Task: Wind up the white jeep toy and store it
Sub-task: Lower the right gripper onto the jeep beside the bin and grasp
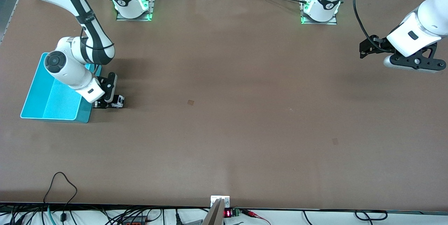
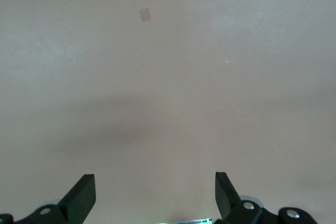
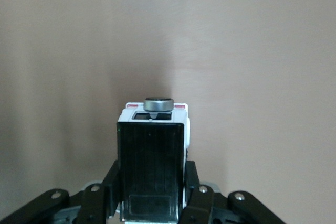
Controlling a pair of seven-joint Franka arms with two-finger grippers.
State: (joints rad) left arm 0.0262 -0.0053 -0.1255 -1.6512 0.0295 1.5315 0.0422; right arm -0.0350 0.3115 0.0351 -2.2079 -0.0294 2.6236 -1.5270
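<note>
Toward the right arm's end of the brown desk, a turquoise bin sits open-topped, well in from the desk's edges. Just beside the bin, on the side facing the middle of the desk, the right end effector is just above the desk surface, clamped on the white jeep toy. From the front camera the toy shows only as a small white and black shape at the tips of the end effector, low above the desk and outside the bin.

The right wrist view shows the toy from above and along its length: a black roof panel, a white body around it, and a round grey spare wheel at one end. The black fingers press against both sides of the toy's body.

Near the edge of the desk at the left arm's end, the left arm waits with its end effector raised over bare desk. Its fingers stand wide apart with nothing between them; the left wrist view shows only plain brown surface with a small square patch on it.
</note>
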